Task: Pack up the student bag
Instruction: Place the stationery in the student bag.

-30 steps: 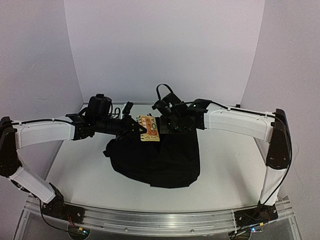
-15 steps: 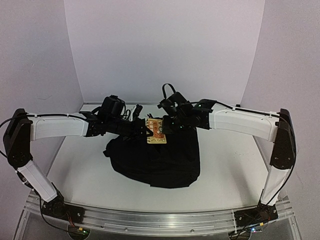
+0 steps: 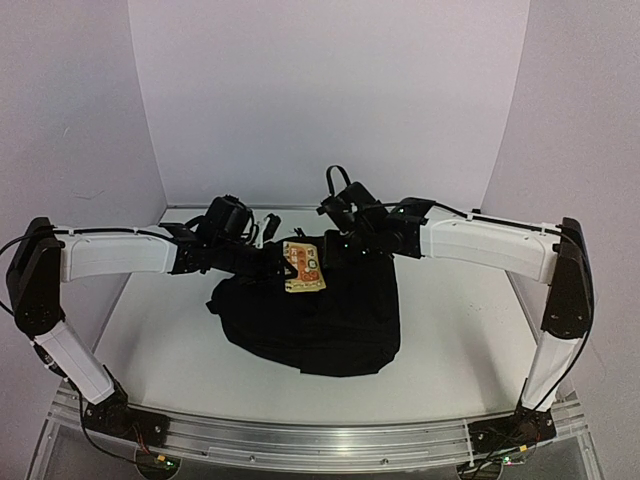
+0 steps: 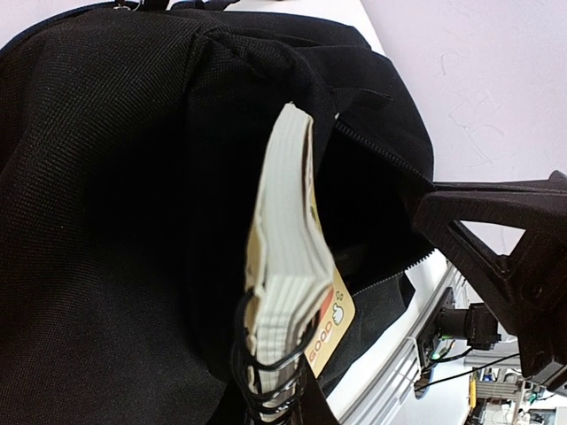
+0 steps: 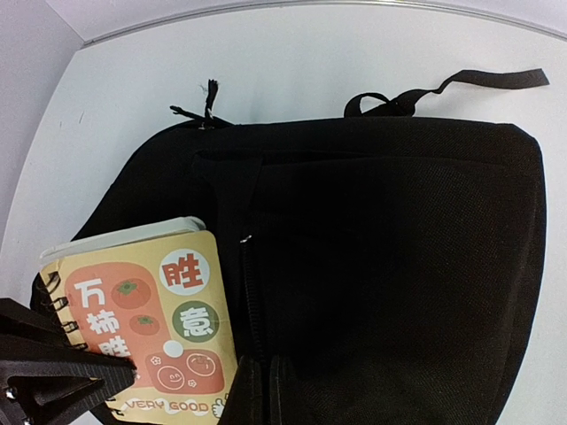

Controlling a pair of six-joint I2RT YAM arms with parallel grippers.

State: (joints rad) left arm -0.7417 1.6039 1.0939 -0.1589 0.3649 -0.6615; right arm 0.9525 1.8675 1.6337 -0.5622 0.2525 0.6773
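The student bag is a large black fabric backpack lying in the middle of the table. It fills the left wrist view and the right wrist view. My left gripper is shut on the spiral edge of a small notebook with an orange and tan cover. It holds the notebook edge-on over the bag's open zip. My right gripper is shut on the bag's fabric beside the zip. The notebook hangs just left of it.
A black strap trails from the bag's far end over the white table. Zip pulls stick out at the bag's top left. A metal rail runs along the near edge. Purple walls close in behind and at both sides.
My left arm has moved right and brought the notebook lower, tilted over the bag's opening. My right gripper has shifted slightly and keeps hold of the bag's fabric.
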